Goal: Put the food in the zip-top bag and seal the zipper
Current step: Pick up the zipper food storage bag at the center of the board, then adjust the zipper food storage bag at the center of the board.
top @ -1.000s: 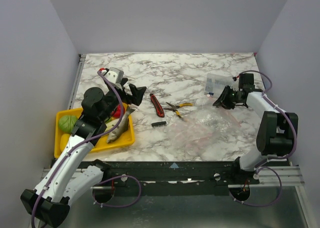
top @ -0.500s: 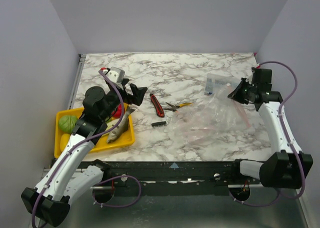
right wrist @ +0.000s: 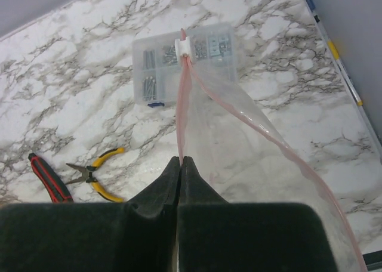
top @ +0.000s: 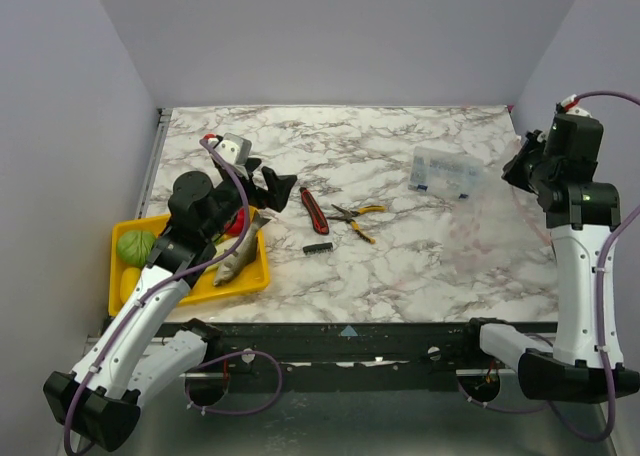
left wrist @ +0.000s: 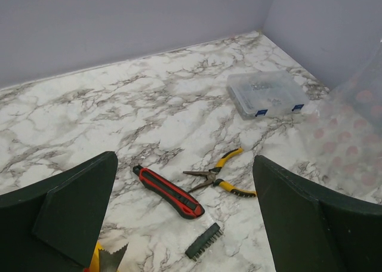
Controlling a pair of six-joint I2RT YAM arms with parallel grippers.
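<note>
Zipper [right wrist: 180, 111] pinched, right end effector [right wrist: 180, 160] near wall [top: 592, 56]

A white marble-patterned tabletop [top: 400, 266] with grey veining fills the middle of the scene. Three plain, pale lavender-grey walls close it in. The far wall [top: 330, 36] meets the tabletop's far edge in a straight seam, while the left wall [top: 60, 176] and the right wall [top: 600, 46] slant outward toward the near side. A silvery metal rail [top: 152, 166] runs along the tabletop's left edge. A black frame rail [top: 350, 338] lies across the near edge, and nearer still, below it, sits a dull grey metal surface [top: 350, 416]. The light is soft and even, casting only faint shadows on the marble pattern.
</note>
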